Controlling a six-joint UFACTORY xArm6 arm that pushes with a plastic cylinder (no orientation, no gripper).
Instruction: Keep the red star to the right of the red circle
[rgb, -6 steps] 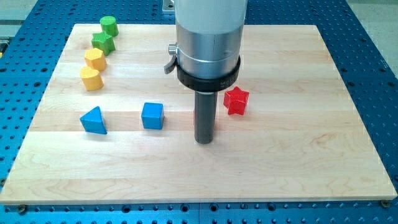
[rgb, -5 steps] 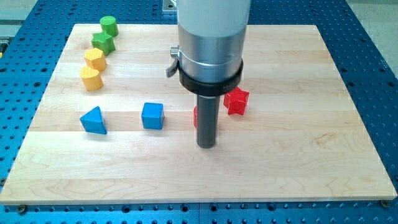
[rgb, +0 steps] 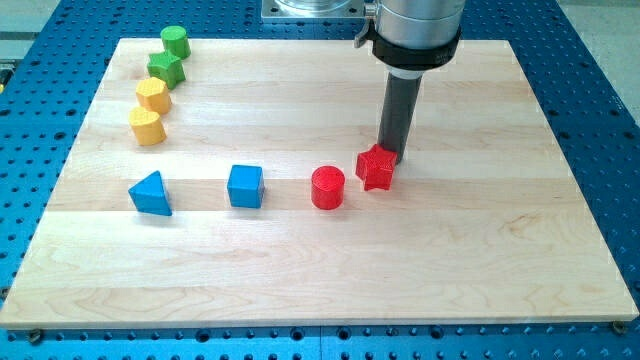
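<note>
- Red star (rgb: 378, 168) is the block I must keep on the right side of the red circle (rgb: 327, 187), and it sits just right of it now, a little higher up, very near but maybe not touching.
- Far on the view's left, two green blocks (rgb: 169, 56) and two yellow blocks (rgb: 150, 111) stand in a line near the edge of the tabletop (rgb: 480, 250).
- Next comes the blue triangle (rgb: 151, 193), then the blue cube (rgb: 245, 186), both in a row with the red circle.
- A moment ago my rod stood in front of the red circle and hid most of it. Now the circle shows fully.
- My tip (rgb: 389, 155) has moved up and to the right. It now sits just behind the red star, at its top edge, and seems to touch it.
- I have no claw, only a rod, so nothing can be wide, narrow or holding.
- I think the job is fine so far. A push from here could slide the star down toward the circle, so I must go gently.
</note>
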